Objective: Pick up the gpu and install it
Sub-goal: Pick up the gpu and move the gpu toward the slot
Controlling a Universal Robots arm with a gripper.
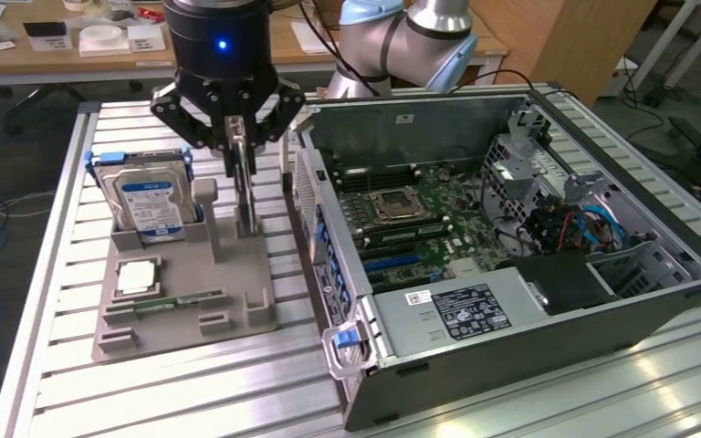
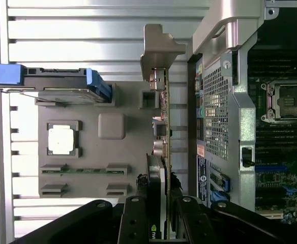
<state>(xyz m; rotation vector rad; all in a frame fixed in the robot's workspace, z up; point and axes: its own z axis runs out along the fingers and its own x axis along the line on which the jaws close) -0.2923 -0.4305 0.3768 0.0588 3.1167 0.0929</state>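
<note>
No word or number can be read anywhere. The hard drive (image 1: pixel 150 196) carries a blue-and-white label (image 1: pixel 156 205) on its face, but its print cannot be made out. Inside the computer case (image 1: pixel 546 356), a black sticker (image 1: pixel 464 311) with white lettering and symbols lies on a metal cover near the open edge. A small white sticker (image 1: pixel 418 297) sits just beside it. Neither can be read. In the wrist view the graphics card (image 2: pixel 156 173) shows a small green mark (image 2: pixel 154 229) on its black face. That looks like a brand sign.
</note>
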